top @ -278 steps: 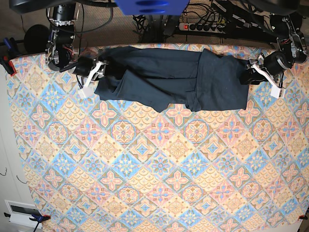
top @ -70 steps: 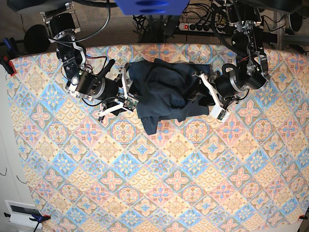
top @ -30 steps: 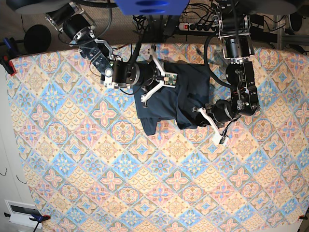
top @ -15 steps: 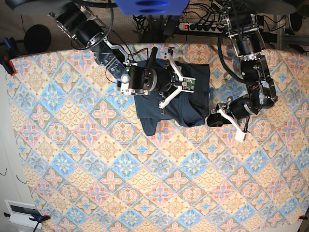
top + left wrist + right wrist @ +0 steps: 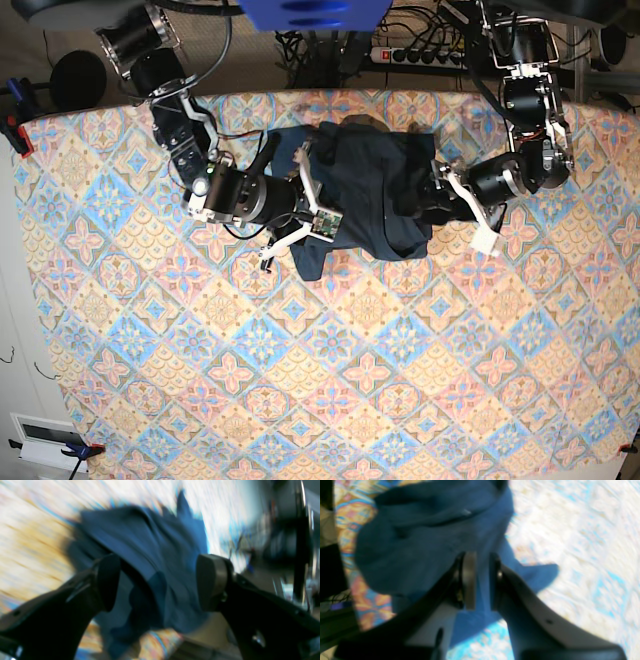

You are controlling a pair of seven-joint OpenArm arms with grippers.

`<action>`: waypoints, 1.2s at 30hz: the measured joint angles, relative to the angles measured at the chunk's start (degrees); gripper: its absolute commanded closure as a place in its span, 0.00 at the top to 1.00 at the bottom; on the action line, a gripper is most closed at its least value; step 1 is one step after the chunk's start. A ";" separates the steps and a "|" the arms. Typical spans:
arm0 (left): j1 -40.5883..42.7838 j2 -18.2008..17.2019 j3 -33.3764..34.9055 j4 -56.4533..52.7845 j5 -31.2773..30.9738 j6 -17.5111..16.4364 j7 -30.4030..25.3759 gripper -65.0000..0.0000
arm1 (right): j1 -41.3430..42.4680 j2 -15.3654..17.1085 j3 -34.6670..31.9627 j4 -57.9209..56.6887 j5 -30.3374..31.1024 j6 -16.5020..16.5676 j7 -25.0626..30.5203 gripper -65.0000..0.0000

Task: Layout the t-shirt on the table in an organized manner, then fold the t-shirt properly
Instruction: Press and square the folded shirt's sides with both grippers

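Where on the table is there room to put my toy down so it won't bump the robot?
The whole near half of the table, below the t-shirt, is bare cloth, and so are the far left and far right edges. It is crowded at the top middle, where the left gripper and right gripper flank the bunched shirt.

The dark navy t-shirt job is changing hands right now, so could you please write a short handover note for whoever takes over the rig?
Left gripper: open, holding nothing, well above the shirt.
Right gripper: jaws nearly closed, well above the shirt; a pinch on the fabric cannot be confirmed.
Dark navy-teal soft fabric t-shirt: a rumpled, partly doubled-over heap near the far edge of the colourful tile-pattern table, between both arms.
Done: shirt gathered inward.
Left: flatten it, then fold neatly.
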 measured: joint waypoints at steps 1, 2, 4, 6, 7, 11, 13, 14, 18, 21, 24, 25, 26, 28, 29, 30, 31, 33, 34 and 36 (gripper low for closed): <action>1.88 0.04 0.96 1.25 0.26 -0.02 0.13 0.63 | -0.17 0.31 1.18 0.02 0.00 -0.22 0.13 0.13; 3.63 0.11 1.88 2.40 0.26 0.00 0.28 0.62 | -0.39 0.92 2.45 0.09 0.17 -0.35 0.39 0.13; 5.66 0.13 2.60 4.35 0.20 -0.02 0.26 0.61 | -0.94 1.44 4.39 0.07 -0.26 -0.20 -0.13 0.13; 6.25 0.00 2.56 4.96 0.20 -0.02 0.02 0.61 | -1.25 1.42 5.01 -0.02 -0.85 -0.26 -0.39 0.13; 6.21 -0.04 2.56 4.94 0.33 0.04 0.02 0.61 | -1.22 1.31 4.98 -0.02 -0.59 -0.20 -0.33 0.13; 6.16 -0.02 2.56 3.08 1.38 0.09 -0.44 0.61 | -1.07 0.72 4.85 0.02 0.11 -0.13 0.11 0.13; 5.86 0.48 4.11 0.83 4.31 0.57 -0.55 0.61 | -1.05 0.90 4.87 0.04 0.22 -0.15 0.09 0.13; 5.53 0.90 5.42 0.26 6.03 0.52 -0.11 0.61 | -1.09 1.14 4.94 0.04 0.04 -0.17 0.09 0.13; 4.31 1.57 9.84 0.33 7.41 0.22 -0.74 0.58 | -1.18 1.14 5.25 0.07 0.15 -0.17 0.13 0.13; 4.13 1.75 9.88 0.33 8.11 0.42 -0.39 0.23 | -2.23 1.77 5.25 0.07 0.02 -0.17 0.02 0.13; 2.99 2.23 9.55 0.42 7.69 0.24 -0.57 0.00 | -2.27 1.77 5.25 0.07 0.24 -0.15 0.13 0.13; 2.84 2.36 9.20 0.44 7.56 0.24 -0.63 0.00 | -2.19 1.79 5.27 0.07 0.24 -0.17 0.11 0.13; 2.75 2.54 8.39 0.61 7.37 0.22 -0.59 0.01 | -2.16 1.79 5.31 0.07 0.02 -0.17 0.09 0.13; 3.43 2.49 5.05 1.81 7.63 0.26 -0.35 0.00 | -2.19 1.77 5.29 0.07 0.04 -0.17 0.09 0.13; 3.85 2.29 2.91 2.71 7.65 0.31 -0.04 0.00 | -2.21 1.77 5.29 0.07 0.17 -0.15 0.09 0.13; 4.28 1.99 1.14 3.67 7.80 0.55 0.04 0.00 | -2.23 1.77 5.29 0.07 0.22 -0.15 0.09 0.13; 4.61 1.84 0.17 4.61 7.85 0.50 0.04 0.00 | -2.23 1.77 5.29 0.07 0.22 -0.15 0.09 0.13; 4.87 0.42 -0.37 6.12 7.58 0.44 0.04 0.00 | -2.14 1.75 5.29 0.07 0.20 -0.17 0.09 0.13; 4.74 -0.50 -0.11 6.29 7.56 0.13 0.04 0.00 | -2.19 1.77 5.29 0.07 0.26 -0.17 0.17 0.13; 4.76 -1.53 -0.17 6.27 7.76 0.24 -0.17 0.00 | -2.27 1.79 5.29 0.07 0.20 -0.15 0.07 0.13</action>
